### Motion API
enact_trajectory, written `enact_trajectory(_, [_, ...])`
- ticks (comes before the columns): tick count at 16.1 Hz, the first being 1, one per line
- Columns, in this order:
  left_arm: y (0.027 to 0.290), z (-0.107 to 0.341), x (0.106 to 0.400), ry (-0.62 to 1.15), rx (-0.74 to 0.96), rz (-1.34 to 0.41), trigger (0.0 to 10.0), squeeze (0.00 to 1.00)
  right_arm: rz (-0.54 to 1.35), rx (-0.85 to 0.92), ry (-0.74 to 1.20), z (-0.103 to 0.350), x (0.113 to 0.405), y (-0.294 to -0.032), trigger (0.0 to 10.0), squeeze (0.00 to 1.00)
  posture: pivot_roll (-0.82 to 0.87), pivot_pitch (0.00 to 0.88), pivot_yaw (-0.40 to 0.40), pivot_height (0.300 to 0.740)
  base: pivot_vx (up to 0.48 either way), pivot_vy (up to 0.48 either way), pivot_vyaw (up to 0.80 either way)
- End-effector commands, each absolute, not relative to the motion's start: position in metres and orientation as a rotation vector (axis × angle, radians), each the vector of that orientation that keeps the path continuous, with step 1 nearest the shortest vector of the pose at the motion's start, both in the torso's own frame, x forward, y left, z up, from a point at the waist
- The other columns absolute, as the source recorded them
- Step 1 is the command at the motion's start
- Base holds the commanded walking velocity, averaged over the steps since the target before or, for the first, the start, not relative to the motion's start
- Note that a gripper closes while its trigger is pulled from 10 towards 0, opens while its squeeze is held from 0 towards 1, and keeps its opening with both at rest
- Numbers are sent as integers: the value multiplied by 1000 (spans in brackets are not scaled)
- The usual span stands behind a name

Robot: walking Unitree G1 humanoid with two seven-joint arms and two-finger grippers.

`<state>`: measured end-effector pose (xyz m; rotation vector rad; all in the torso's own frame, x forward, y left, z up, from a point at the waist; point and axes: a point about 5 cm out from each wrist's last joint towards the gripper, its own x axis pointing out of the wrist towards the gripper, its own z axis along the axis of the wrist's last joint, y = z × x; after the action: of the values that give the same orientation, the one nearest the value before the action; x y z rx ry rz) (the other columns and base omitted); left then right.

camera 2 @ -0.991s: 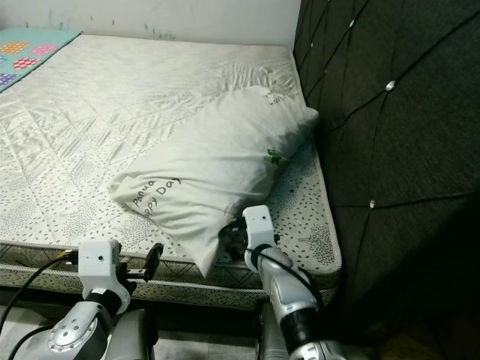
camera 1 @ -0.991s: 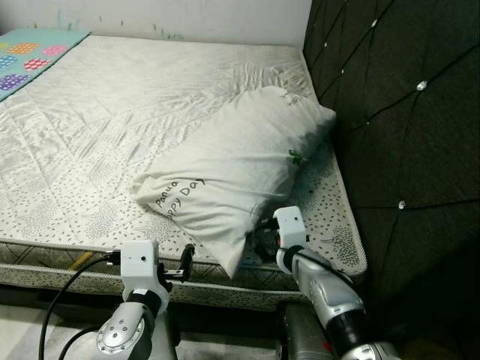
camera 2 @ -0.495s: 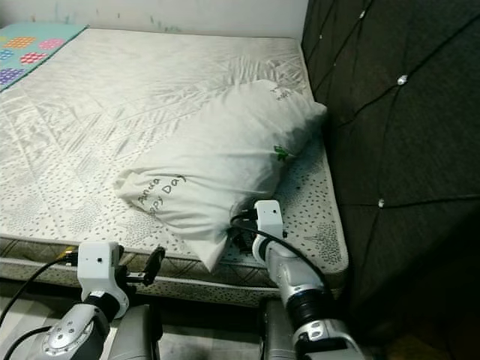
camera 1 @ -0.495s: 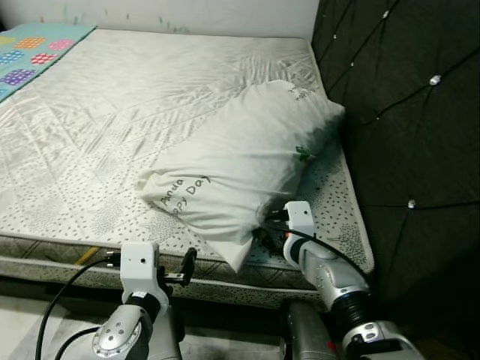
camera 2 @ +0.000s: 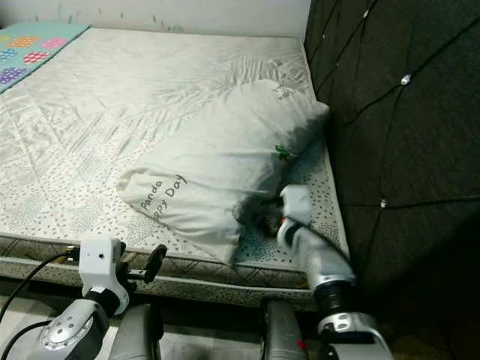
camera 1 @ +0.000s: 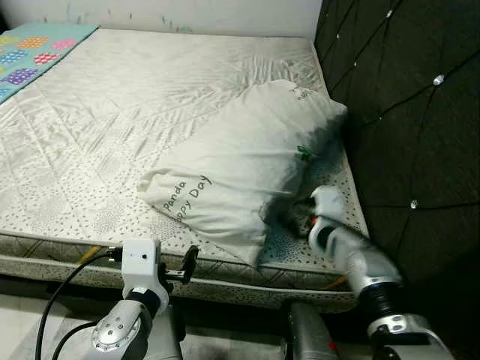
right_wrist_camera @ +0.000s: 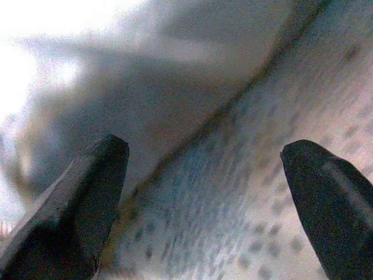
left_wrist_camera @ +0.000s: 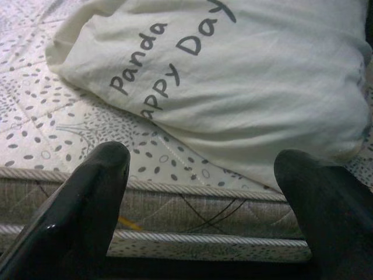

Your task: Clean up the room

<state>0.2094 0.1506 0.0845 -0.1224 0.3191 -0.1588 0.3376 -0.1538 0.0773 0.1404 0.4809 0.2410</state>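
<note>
While we stand at the side of the bed (camera 1: pixel 112 112), near its head, our pillow (camera 1: pixel 240 169) lies slantwise on the mattress, its far end at about one o'clock pressed against the dark padded headboard (camera 1: pixel 405 112), its near end with the words "Panda Happy Day" pointing toward seven o'clock, close to the mattress edge. Our right gripper (right_wrist_camera: pixel 204 192) is over the speckled sheet at the pillow's lower right side, just beside the fabric; its fingers (right_wrist_camera: pixel 76 204) are spread apart and hold nothing. Our left gripper (left_wrist_camera: pixel 201 198) hangs above the mattress edge at about seven o'clock, aimed at the printed end of the pillow, its fingers (left_wrist_camera: pixel 87 198) likewise released and apart from it. At eleven o'clock a colourful patterned blanket (camera 1: pixel 34 56) covers the far corner.
</note>
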Motion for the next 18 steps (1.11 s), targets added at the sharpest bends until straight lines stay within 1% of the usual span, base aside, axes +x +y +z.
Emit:
enact_trajectory(1, [153,82,210,335,-117,-155,10000,0,213,128,387,89,341,-160,10000,0,15,39,-5,574,0,0,0])
enact_trajectory(2, [153,82,211,334,-115,-157,10000,0,182,104,345,93,344,-166,10000,0,12,38,-4,574,0,0,0])
enact_trajectory(5, [153,82,214,331,-110,-162,10000,0,157,154,331,99,347,-167,10000,0,11,32,-2,574,0,0,0])
enact_trajectory(8, [153,82,215,334,-109,-162,10000,0,281,246,406,97,335,-143,10000,0,5,29,-2,574,0,0,0])
enact_trajectory(12, [149,80,216,348,-117,-185,10000,0,376,495,618,76,297,-105,10000,0,-9,31,3,574,0,0,0])
enact_trajectory(15, [148,80,217,350,-116,-193,10000,0,386,489,633,70,289,-96,10000,0,-9,33,8,574,0,0,0])
enact_trajectory(18, [148,79,217,352,-116,-198,10000,0,310,495,616,71,285,-85,10000,0,-9,36,9,574,0,0,0])
